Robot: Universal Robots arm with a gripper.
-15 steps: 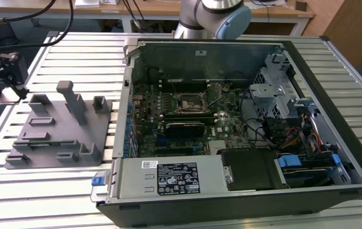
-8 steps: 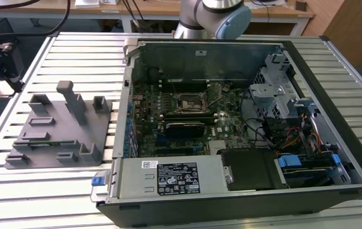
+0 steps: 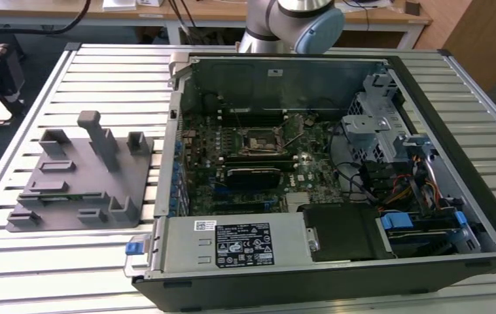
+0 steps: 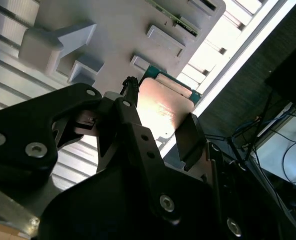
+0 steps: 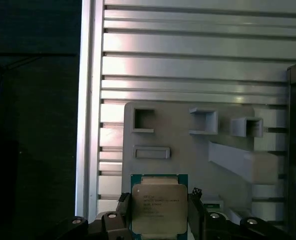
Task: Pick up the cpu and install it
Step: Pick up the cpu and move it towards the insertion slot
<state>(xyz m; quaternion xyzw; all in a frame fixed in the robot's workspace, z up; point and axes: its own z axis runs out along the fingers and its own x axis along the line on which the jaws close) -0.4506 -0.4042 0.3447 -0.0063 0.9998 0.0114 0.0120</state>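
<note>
1. The cpu [image 5: 159,206] is grasped by the gripper [image 4: 160,115], with one finger on each of two opposite edges.
2. It sits over the grey fixture plate [image 5: 187,150], beside raised pockets.
3. The slatted table [image 5: 187,65] is bare beyond the plate. The table's edge lies on one side, the computer case [image 3: 336,163] on the other.
</note>
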